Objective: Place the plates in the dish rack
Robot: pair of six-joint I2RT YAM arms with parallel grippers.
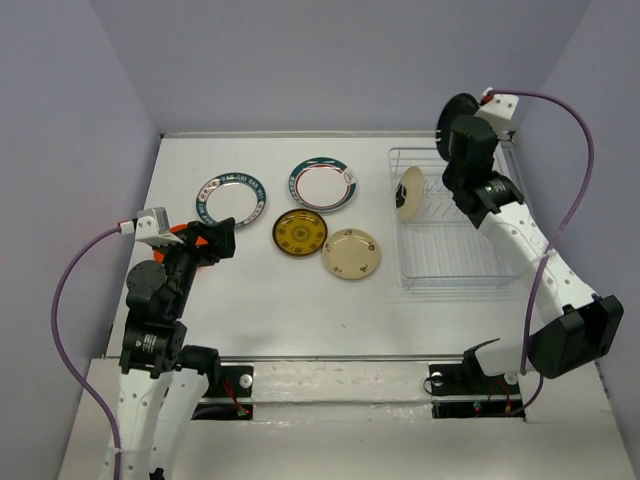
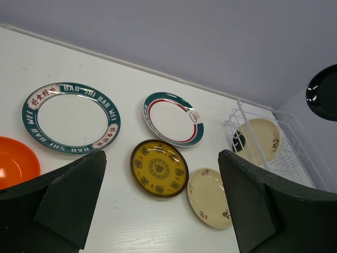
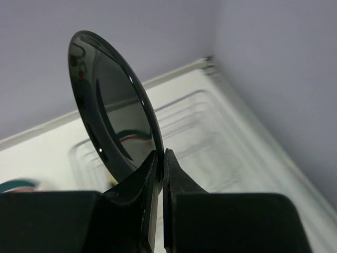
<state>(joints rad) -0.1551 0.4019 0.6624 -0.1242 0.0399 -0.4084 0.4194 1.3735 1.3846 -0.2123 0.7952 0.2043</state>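
Right now the right gripper pinches the black plate on edge above the rack, whose free slots lie toward six o'clock of it past the cream plate, while the left gripper hangs wide open.

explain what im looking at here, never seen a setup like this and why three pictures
Two robot arms are bolted to a white table. One picture looks down from above; the other two come from a camera on each wrist. The right gripper pinches a black plate by its edge, above the wire dish rack, where a cream plate already stands. The left gripper is open and empty, near an orange plate. Four more plates lie flat: two white with green rims, one mustard, one cream.
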